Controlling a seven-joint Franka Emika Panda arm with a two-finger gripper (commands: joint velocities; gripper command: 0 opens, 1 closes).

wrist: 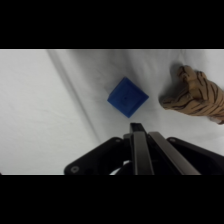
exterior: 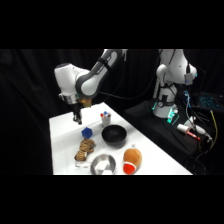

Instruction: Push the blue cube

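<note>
The blue cube (exterior: pixel 87 132) sits on the white table (exterior: pixel 62 150), left of the black bowl. In the wrist view the blue cube (wrist: pixel 128 97) lies just beyond the fingertips, one corner turned toward them, with a small gap of table between. My gripper (exterior: pixel 76 119) hangs low over the table, behind and left of the cube, not touching it. In the wrist view the gripper (wrist: pixel 136 128) has its two fingers pressed together, shut, with nothing held.
A black bowl (exterior: pixel 114 135) stands right of the cube, with a small white cup (exterior: pixel 105 118) behind it. A striped brown toy (exterior: pixel 85 147) (wrist: pixel 197 97) lies near the cube. A metal bowl (exterior: pixel 103 164) and an orange plush (exterior: pixel 132 159) sit at the front edge.
</note>
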